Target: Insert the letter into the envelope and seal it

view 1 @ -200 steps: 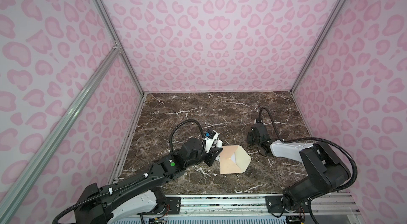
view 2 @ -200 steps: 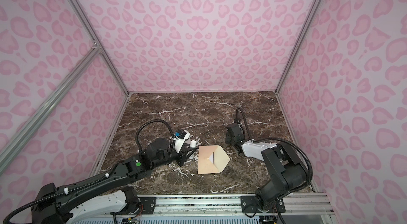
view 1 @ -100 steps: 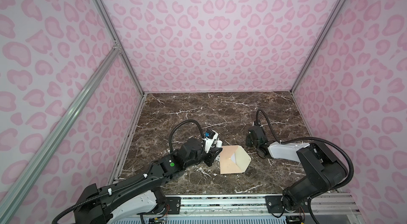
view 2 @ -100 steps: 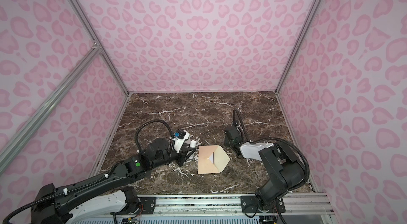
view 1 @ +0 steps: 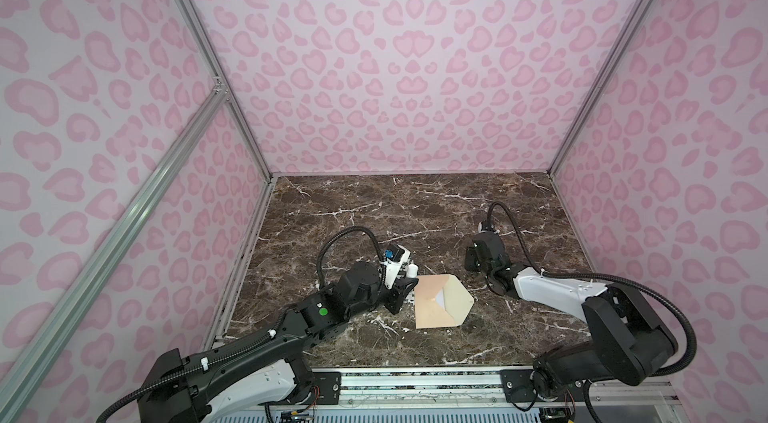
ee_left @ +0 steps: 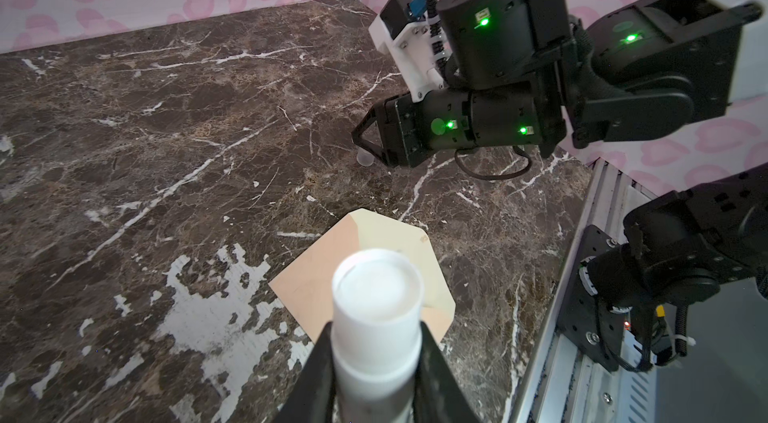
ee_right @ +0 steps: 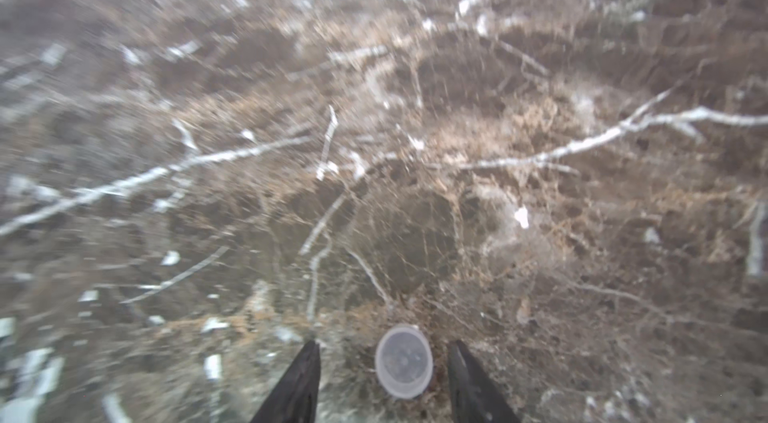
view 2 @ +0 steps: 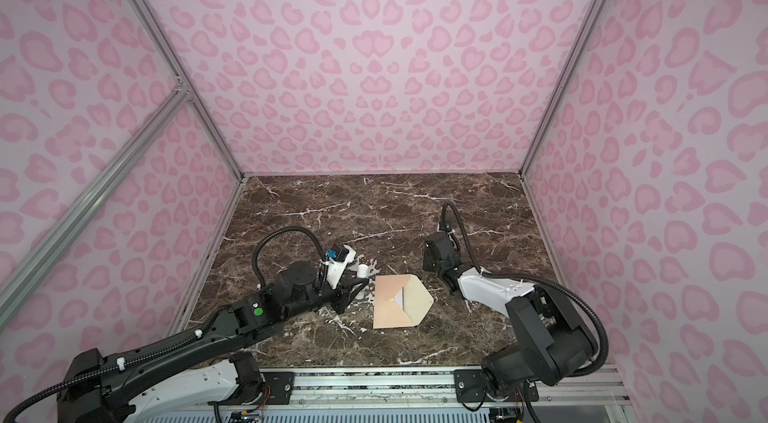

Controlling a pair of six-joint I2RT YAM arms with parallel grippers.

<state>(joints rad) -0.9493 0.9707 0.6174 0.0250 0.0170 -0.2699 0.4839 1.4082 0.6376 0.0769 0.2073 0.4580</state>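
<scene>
The peach-tan paper envelope (view 1: 430, 308) lies flap-open on the brown marble surface (view 1: 374, 209), a white sliver of the flat card letter (view 1: 439, 298) showing inside. The left pincer (ee_left: 376, 327) clamps 1 white cylindrical tube (ee_left: 378, 288); the right pincer (ee_right: 384, 344) gapes around a small translucent cap (ee_right: 403, 360), not touching.

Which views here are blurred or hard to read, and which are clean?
Right wrist view: motion-smeared, the marble table streaked, though the small clear cap between the right tool's tips reads crisp. Left wrist view: sharp, the white tube looming large near the lens. Both top views: evenly lit, sharp, no glare on the envelope.
</scene>
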